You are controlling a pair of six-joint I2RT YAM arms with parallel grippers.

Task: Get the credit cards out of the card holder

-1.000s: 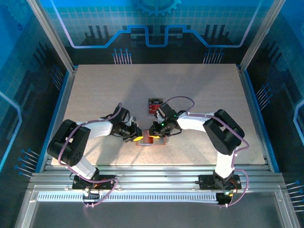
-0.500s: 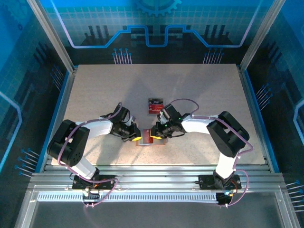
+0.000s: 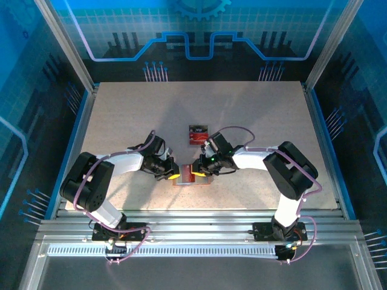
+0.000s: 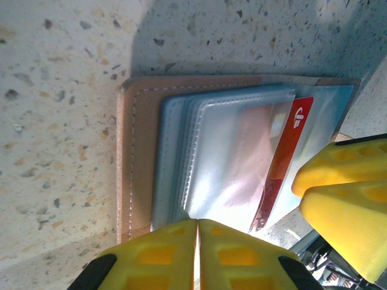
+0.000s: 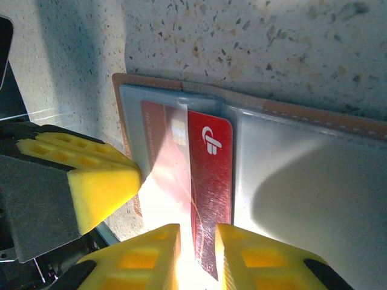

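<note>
A robot lab, set up as a closed test cell. Metal frame posts (image 3: 63, 42) hold blue wall panels (image 3: 199, 24) printed with circuit traces and a gear outline, boxing in a speckled tabletop (image 3: 254, 115). Along its near edge run ribbed aluminium rails (image 3: 199, 226) and a slotted strip (image 3: 181, 249). Bolted to the rails are the left arm (image 3: 115, 163) and the right arm (image 3: 266, 158), both white and black with purple cables (image 3: 233, 128) looped along them. The left hand (image 4: 198, 241) and the right hand (image 5: 198, 254) have yellow gridded pads. A green status light (image 3: 213, 159) glows on the right arm's wrist.
</note>
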